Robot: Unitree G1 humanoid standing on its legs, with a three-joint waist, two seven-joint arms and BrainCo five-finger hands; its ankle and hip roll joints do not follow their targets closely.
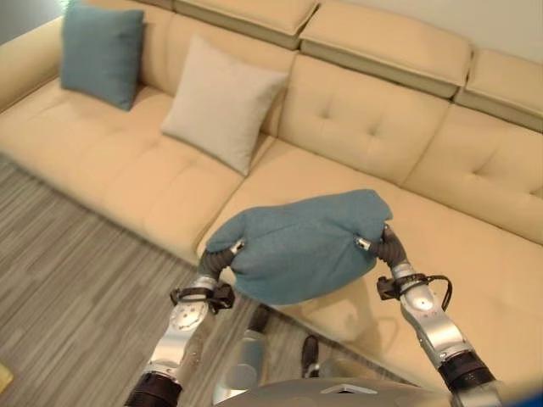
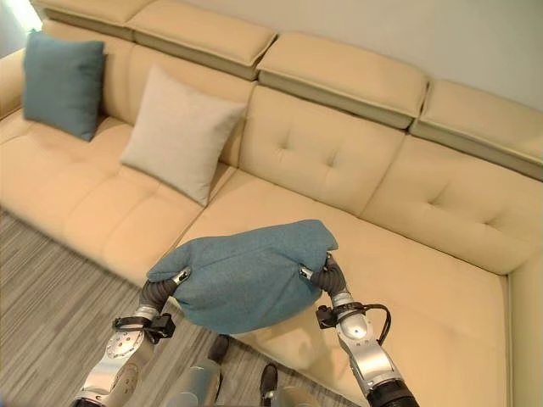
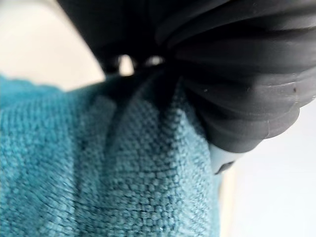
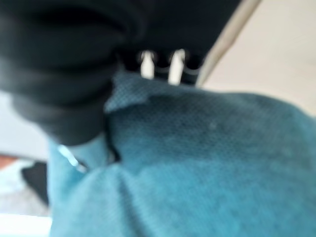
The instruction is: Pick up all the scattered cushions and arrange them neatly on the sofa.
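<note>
Cushions are partly sorted already: a teal cushion (image 1: 102,52) leans upright against the backrest at the far left end of the sofa (image 1: 356,127), and a cream cushion (image 1: 222,102) stands propped beside it, one seat along. A third one, the blue-green cushion (image 1: 301,244), is off the floor and held in the air between both hands, just above the front edge of the middle seat. The left hand (image 1: 222,254) presses into its left end and the right hand (image 1: 383,242) into its right end; each wrist view looks along the dark ribbed cover straight into bunched fabric, so the fingers are buried in the cushion and I cannot tell whether they are curled or straight. Judging from this, two cushions look placed and the carried one has yet to be set down, most likely against the backrest to the right of the cream one, where the seats lie bare. The grey striped floor (image 1: 76,254) in front of the sofa carries no further cushion that I can make out.
</note>
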